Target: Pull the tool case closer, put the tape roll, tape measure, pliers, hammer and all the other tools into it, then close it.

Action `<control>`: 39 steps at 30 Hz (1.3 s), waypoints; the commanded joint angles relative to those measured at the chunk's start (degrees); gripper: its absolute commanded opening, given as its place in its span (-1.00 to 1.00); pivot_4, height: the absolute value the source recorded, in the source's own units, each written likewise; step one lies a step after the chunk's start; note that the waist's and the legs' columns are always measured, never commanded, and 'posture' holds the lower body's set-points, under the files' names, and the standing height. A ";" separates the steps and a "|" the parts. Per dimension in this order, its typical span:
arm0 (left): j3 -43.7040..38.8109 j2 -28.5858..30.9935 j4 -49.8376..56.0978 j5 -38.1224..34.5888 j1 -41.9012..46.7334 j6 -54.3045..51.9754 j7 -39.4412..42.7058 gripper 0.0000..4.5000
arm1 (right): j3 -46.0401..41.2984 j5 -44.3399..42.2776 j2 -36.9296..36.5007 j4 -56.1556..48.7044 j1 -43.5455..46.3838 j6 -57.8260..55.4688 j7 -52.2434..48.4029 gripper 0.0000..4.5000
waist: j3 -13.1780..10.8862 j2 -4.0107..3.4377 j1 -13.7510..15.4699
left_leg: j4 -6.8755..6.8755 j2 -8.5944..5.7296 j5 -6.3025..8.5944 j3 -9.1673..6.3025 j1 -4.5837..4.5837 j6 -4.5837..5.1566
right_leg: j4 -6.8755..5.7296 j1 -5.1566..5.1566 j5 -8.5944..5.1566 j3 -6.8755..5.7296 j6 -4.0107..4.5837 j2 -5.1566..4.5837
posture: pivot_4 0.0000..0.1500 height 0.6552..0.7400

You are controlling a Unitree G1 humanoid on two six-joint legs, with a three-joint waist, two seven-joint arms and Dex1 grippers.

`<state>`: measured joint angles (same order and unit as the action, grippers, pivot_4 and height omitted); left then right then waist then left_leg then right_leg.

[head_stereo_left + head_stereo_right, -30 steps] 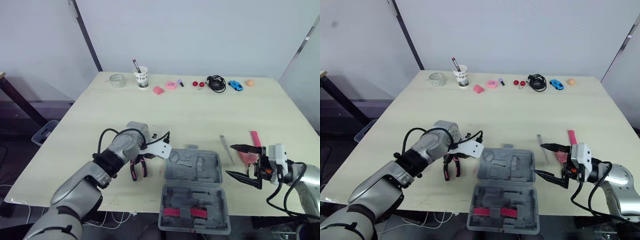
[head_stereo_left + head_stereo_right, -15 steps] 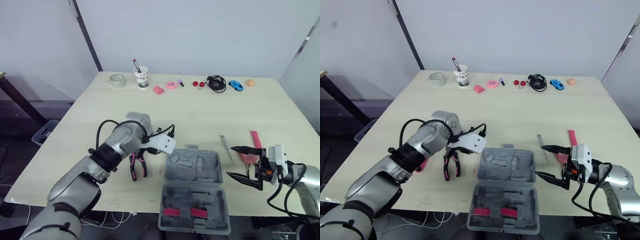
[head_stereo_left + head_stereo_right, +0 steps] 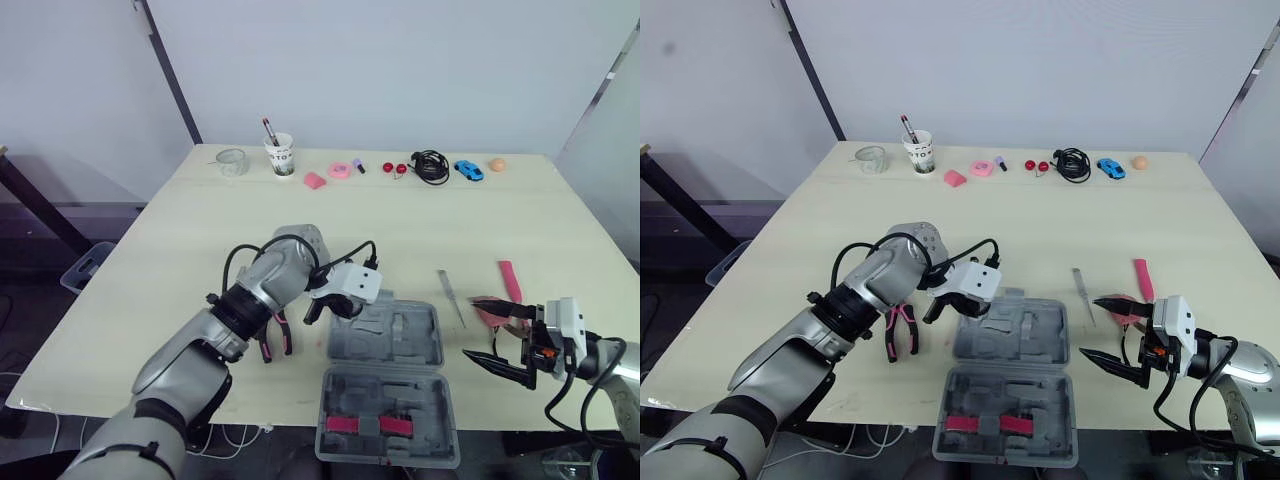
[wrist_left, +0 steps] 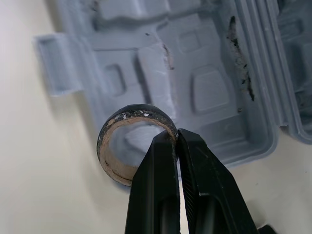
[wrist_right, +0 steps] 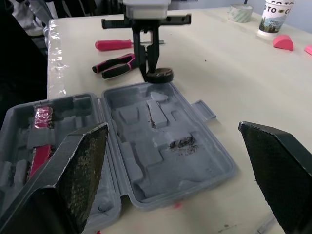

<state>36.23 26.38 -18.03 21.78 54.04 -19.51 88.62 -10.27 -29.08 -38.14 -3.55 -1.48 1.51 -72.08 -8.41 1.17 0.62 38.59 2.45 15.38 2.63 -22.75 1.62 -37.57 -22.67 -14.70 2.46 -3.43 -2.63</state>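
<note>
Left gripper (image 4: 176, 139), fingers pinched on the wall of the tape roll (image 4: 113, 165), holds it over the edge of the open tool case (image 4: 209, 92). Its forearm hides part of the pliers (image 3: 896, 336) behind it. A second ago it hung beside those pliers. Right gripper (image 3: 1088, 327), fingers spread wide and empty, hovers at the case's opposite side, its arm cut off by the frame.

Partial letters "TO TO" on the white paper cup (image 5: 279, 17)
</note>
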 commanded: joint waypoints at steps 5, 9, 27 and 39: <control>-0.58 -4.02 -12.61 -3.63 6.72 2.78 0.94 -0.98 | -2.16 -1.45 -1.39 -2.29 -0.55 0.31 0.20 1.00 | -0.01 0.01 0.06 | 0.01 -0.02 0.00 -0.02 -0.03 0.00 | 0.01 0.00 -0.01 -0.01 -0.02 0.00 | 1.00 1.00; -0.29 -5.14 -16.40 -4.51 7.71 3.98 1.56 -0.98 | -2.33 -1.63 -1.92 -2.26 -0.60 0.22 0.21 1.00 | -0.01 0.02 0.02 | 0.03 -0.04 0.00 -0.03 -0.04 0.00 | 0.01 0.00 -0.02 0.00 -0.03 0.00 | 1.00 1.00; -2.05 -6.62 -26.26 -6.64 8.52 7.20 1.80 -0.98 | -2.29 -1.52 -1.94 -2.61 -1.40 0.58 0.59 1.00 | -0.01 0.02 0.03 | 0.03 -0.04 0.00 -0.05 -0.05 0.00 | 0.00 0.00 -0.02 -0.01 -0.04 -0.01 | 1.00 1.00; -3.31 -6.60 -31.43 -6.62 9.21 8.92 1.24 -0.98 | -1.96 -1.26 -1.98 -2.98 -1.75 0.68 1.27 1.00 | -0.01 0.02 0.02 | 0.04 -0.05 0.00 -0.06 -0.05 0.00 | 0.01 0.00 -0.02 -0.02 -0.04 -0.01 | 1.00 1.00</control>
<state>34.14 19.70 -49.54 15.53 61.91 -11.29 88.58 -10.53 -29.64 -39.52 -4.40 -3.06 1.53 -70.87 -8.43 1.20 0.64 38.63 2.40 15.39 2.57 -22.81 1.62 -37.56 -22.67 -14.72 2.44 -3.47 -2.64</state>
